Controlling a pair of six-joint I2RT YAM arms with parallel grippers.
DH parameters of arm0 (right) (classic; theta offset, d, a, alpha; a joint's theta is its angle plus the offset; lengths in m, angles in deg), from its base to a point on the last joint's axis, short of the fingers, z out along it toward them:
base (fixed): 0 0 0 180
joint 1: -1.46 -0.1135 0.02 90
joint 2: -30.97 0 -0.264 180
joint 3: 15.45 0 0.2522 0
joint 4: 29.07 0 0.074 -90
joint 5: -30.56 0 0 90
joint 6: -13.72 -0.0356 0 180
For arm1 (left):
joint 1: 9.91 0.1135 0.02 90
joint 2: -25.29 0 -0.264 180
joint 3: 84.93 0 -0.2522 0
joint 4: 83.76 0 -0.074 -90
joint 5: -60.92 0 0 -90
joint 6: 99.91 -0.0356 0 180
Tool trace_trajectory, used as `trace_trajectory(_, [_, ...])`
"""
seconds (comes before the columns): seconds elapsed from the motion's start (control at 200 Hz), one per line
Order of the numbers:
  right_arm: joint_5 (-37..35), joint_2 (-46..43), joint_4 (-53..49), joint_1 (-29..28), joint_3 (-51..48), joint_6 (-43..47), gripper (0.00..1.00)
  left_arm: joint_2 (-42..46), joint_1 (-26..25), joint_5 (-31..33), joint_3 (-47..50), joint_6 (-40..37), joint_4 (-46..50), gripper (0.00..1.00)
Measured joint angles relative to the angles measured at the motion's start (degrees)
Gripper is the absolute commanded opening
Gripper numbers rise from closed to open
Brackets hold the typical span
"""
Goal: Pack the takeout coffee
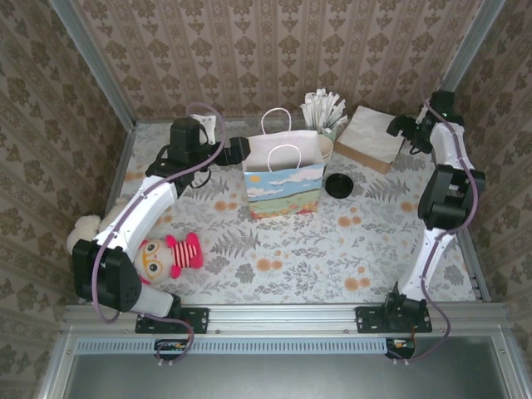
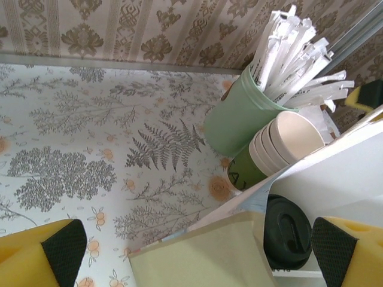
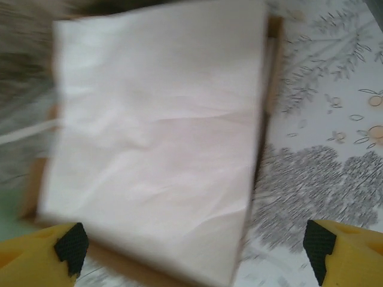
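Far left, the plush toy (image 1: 170,253) lies beside the left arm. The left gripper (image 1: 229,151) hovers at the left rim of the gift bag (image 1: 283,187), fingers spread wide and empty. A black cup lid lies on the table (image 1: 283,274) just right of the bag, outside it. Over the napkin stack (image 1: 371,137), the right gripper (image 1: 399,126) gapes wide too, holding nothing.

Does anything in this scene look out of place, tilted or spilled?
Nothing looks spilled or damaged. One oddity: a striped plush toy lies flat on the table beside the left arm, with a pale plush at that edge; neither suits a coffee order. The gift bag stands upright.
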Motion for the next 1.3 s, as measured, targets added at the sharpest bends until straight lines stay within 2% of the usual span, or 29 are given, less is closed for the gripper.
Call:
trace_trajectory(0.115, [-1.9, 5.9, -2.2, -0.3, 5.0, -0.3, 0.81, 0.2, 0.0, 0.6, 0.7, 0.0, -2.5, 1.00])
trace_trajectory(0.215, [-4.9, 6.6, -3.1, -1.7, 6.3, -0.3, 0.78, 0.2, 0.0, 1.1, 0.7, 0.0, -3.6, 1.00])
trace_trajectory(0.345, [-7.6, 6.8, -3.3, -3.5, 6.8, -0.3, 0.67, 0.3, 0.0, 2.0, 0.7, 0.0, -3.7, 1.00])
trace_trajectory(0.525, [-10.3, 9.1, -4.6, -5.0, 8.8, -0.4, 0.65, 0.3, 0.0, 2.2, 0.7, -0.7, -3.6, 1.00])
trace_trajectory(0.71, [-12.6, 13.0, -6.6, -5.8, 11.8, -0.3, 0.59, 0.3, 0.0, 2.2, 0.7, -1.6, -3.2, 1.00])
trace_trajectory(1.0, [-18.2, 14.4, -8.2, -7.4, 13.7, 1.3, 0.29, 0.3, 0.0, 2.9, 0.7, -2.9, -2.6, 1.00])
trace_trajectory(1.08, [-19.8, 14.4, -8.2, -8.1, 13.7, 2.2, 0.28, 0.3, 0.0, 3.0, 0.7, -3.1, -2.4, 1.00])
trace_trajectory(1.18, [-21.3, 14.4, -8.2, -8.6, 13.7, 2.8, 0.32, 0.3, 0.0, 3.0, 0.7, -3.4, -2.1, 1.00])
trace_trajectory(1.3, [-22.1, 14.2, -8.2, -8.6, 13.7, 3.6, 0.21, 0.3, 0.0, 3.0, 0.7, -3.9, -1.9, 1.00])
